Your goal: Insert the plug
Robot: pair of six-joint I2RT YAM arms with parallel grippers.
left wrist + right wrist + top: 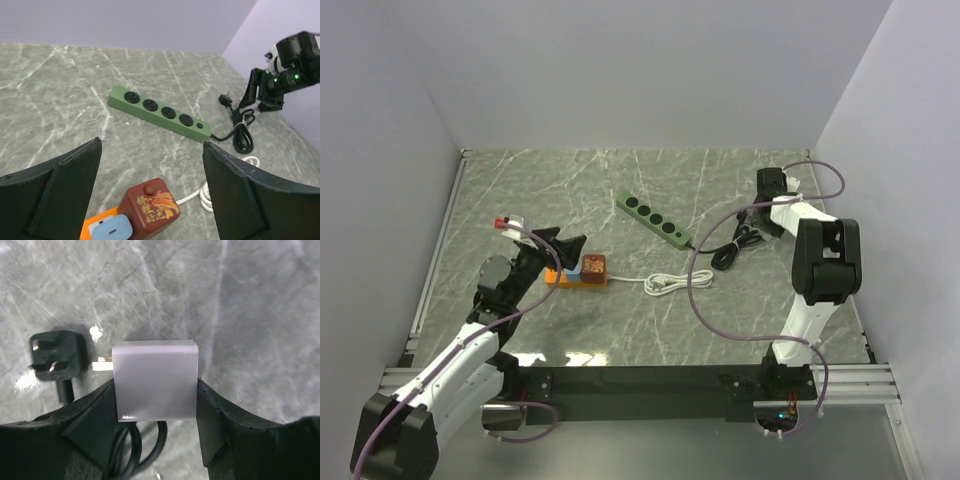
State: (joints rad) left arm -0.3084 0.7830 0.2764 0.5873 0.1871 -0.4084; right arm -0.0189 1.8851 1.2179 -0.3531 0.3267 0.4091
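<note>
My right gripper (155, 392) is shut on a white charger block (155, 375) whose metal prongs (102, 363) point left, held above the table. It sits at the far right in the top view (776, 186). A black plug (55, 355) lies on the table just beside it. The green power strip (655, 220) lies diagonally mid-table and also shows in the left wrist view (160, 112). My left gripper (151, 145) is open and empty, hovering over an orange strip (89, 231) that carries a red-brown cube adapter (150, 205) and a blue charger (111, 228).
The green strip's black cord (732, 246) is coiled near my right arm. A white coiled cable (666, 284) runs from the orange strip. White walls enclose the marble table (620, 330) on the left, back and right.
</note>
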